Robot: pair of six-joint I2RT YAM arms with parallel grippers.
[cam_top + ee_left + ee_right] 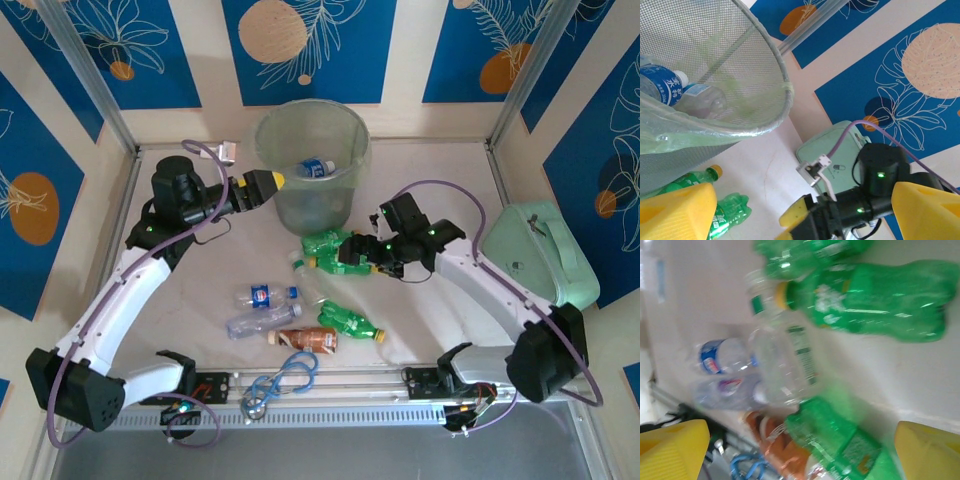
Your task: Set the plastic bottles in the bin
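The left gripper [265,184] is released. Its yellow fingers [675,212] are spread wide with nothing between them, and it sits just beside the outer wall of the bin [318,208], near the rim. Just past its tips, inside the bin, lies a clear blue-labelled bottle [315,168].

The right gripper [372,250] is also released, jaws wide and empty, low over a cluster of green bottles [332,250] lying at the foot of the bin. Its wrist view is blurred. Between the fingers in that view a clear bottle with a green label [785,360] lies on the worktop [200,300], with a large green bottle [875,300] just beyond it.

Farther from this gripper, toward the arm bases, four more bottles lie loose:
- a blue-capped clear bottle [265,296]
- a crumpled clear bottle [250,323]
- a brown bottle [305,340]
- a yellow-capped green bottle [350,322]

Out to the right gripper's far side stands a mint case [540,250]. By the base rail lies a looped blue-grey cable [280,385].
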